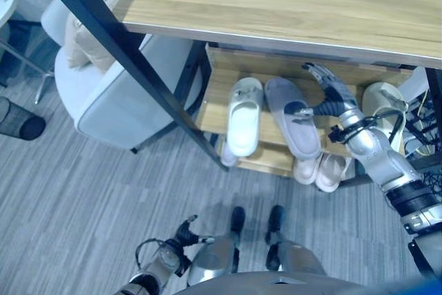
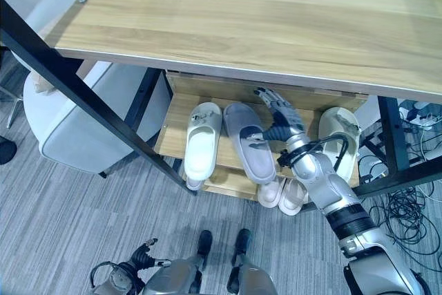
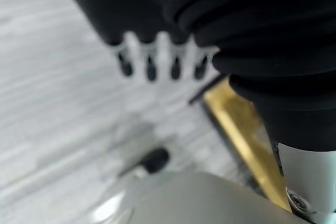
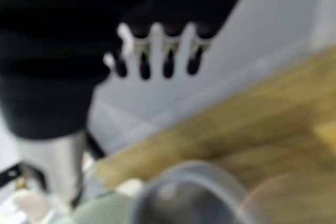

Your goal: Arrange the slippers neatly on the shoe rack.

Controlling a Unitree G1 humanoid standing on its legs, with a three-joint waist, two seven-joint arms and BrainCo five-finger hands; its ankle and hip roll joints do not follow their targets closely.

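Left eye view: the right hand [image 1: 330, 94] is held with fingers straight, thumb above the grey slipper [image 1: 293, 117] on the shoe rack [image 1: 214, 94] shelf. A white slipper [image 1: 244, 115] is set just beside it. The left hand [image 1: 185, 232] is hung low, fingers relaxed.
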